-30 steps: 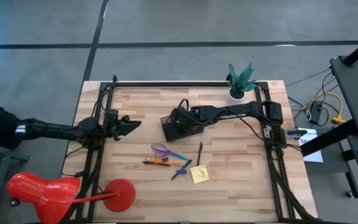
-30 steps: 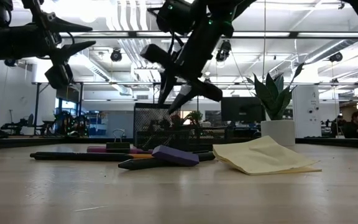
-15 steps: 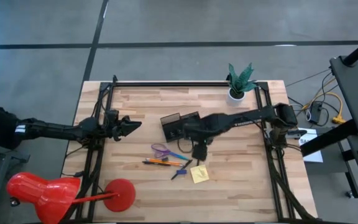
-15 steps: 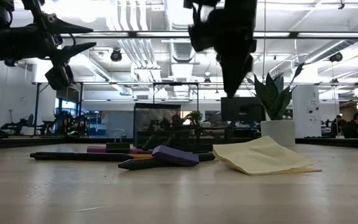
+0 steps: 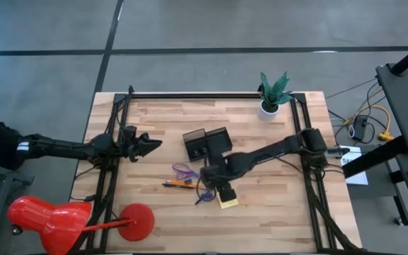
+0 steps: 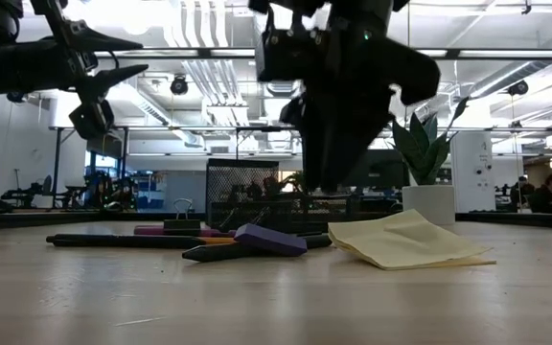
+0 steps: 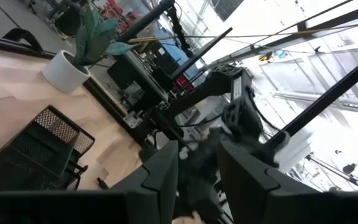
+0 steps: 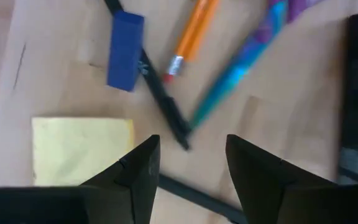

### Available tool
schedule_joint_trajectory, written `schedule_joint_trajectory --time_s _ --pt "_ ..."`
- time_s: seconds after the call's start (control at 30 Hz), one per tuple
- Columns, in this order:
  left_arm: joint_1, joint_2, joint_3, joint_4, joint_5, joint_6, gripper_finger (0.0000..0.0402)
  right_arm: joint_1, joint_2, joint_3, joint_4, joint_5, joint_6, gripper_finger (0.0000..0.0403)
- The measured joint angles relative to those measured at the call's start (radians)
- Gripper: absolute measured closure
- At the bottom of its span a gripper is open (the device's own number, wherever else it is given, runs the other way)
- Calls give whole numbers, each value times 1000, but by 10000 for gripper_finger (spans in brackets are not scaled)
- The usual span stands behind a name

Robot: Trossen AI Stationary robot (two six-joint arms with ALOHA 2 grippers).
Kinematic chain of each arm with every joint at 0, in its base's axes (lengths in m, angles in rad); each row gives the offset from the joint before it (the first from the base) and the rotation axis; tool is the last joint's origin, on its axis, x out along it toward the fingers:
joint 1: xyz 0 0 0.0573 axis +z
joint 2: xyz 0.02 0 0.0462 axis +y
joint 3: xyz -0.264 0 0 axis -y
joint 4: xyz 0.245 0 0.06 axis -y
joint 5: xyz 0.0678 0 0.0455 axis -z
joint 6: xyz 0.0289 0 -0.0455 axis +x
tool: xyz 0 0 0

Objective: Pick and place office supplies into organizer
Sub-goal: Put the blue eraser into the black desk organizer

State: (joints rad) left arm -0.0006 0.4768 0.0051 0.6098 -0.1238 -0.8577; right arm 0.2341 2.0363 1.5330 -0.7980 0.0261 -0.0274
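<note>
**Right gripper over the scattered supplies**

The right gripper (image 5: 222,185) hangs above the supplies, fingers (image 8: 138,168) spread and pinching nothing. Beneath it lie the yellow sticky-note pad (image 8: 79,149), a blue block (image 8: 124,51), the orange pencil (image 8: 192,36) and a black pen (image 8: 163,106) on the wooden surface (image 5: 275,212). The black organizer (image 5: 207,144) stands just behind. The left gripper (image 5: 151,144) waits well apart, fingers spread.

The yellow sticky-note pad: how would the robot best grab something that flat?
Probably by an edge. The sticky-note pad lies flat on the table, so there is no height to squeeze. In the low view its top sheet lifts slightly, giving a lip. The open right gripper, hovering above, might come straight down with one finger on each of two opposite edges.
</note>
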Motion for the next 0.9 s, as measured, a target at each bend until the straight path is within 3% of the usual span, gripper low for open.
schedule_joint_trajectory --time_s 0.47,0.9 --pt "0 60 0 0 14 0 302 82 51 0 172 -8 54 229" --pt "0 113 0 5 25 -31 302 105 115 -5 334 76 129 230"
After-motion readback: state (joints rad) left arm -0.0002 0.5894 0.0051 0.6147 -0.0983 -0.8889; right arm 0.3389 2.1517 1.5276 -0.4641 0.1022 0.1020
